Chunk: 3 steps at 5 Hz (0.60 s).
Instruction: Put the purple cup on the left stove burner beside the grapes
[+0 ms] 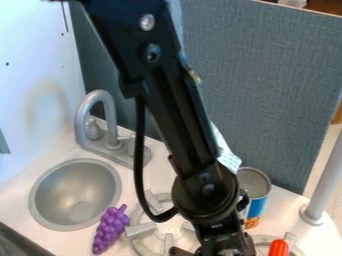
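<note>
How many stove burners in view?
2. The left burner is beside the purple grapes, partly behind the arm; the right burner is cut off at the bottom edge. The arm may hide more.

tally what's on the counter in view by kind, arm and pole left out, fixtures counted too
sink: 1
faucet: 1
burners: 2, both partly hidden or cut off
grapes: 1 bunch
can: 1
red thing: 1
total: 7
</note>
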### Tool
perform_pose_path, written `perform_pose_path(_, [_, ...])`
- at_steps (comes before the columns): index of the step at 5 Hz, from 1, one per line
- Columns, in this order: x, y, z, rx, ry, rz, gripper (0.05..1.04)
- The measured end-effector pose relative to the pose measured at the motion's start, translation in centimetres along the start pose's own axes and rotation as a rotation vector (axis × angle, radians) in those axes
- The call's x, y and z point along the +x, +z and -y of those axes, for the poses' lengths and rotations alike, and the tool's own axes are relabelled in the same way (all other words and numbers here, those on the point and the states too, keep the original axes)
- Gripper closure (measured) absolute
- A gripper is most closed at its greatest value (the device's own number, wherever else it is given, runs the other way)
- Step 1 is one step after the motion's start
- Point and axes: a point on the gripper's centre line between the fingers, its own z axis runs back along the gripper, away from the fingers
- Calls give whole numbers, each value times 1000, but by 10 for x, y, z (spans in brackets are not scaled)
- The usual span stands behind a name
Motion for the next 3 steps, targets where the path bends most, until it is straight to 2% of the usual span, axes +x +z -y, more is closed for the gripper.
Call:
perform_pose_path(1, [2,-7,4,-4,-6,-12,83])
perform_pose_path(2, [3,-13,6,-6,-7,-27,130])
perform_pose_path(3, [6,-16,7,8,-7,-40,401])
